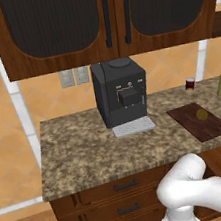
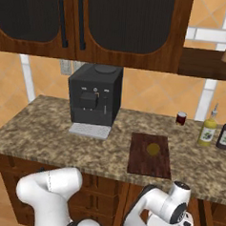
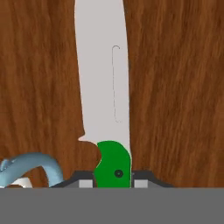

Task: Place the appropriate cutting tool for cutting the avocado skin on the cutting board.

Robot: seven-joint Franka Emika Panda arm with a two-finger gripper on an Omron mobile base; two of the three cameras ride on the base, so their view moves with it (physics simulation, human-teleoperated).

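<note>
In the hand view the knife point(image 3: 105, 87) lies lengthwise on brown wood grain, its pale silvery blade pointing up the picture and its green handle point(image 3: 113, 164) at the bottom. My gripper point(image 3: 113, 183) is shut on the knife, one dark fingertip pressed against each side of the handle. On the counter sits the dark reddish-brown cutting board point(image 1: 206, 125) point(image 2: 150, 160), with the small olive-yellow avocado point(image 1: 201, 114) point(image 2: 153, 149) resting on it. The arm reaches down below the counter's front edge, to the right of the board.
A black coffee machine point(image 1: 121, 93) point(image 2: 94, 94) stands left of the board. A small red cup point(image 2: 181, 118), a yellowish bottle point(image 2: 208, 131) and a dark bottle point(image 2: 225, 134) stand at the back right. A pale blue curved thing point(image 3: 39, 162) lies beside the knife handle.
</note>
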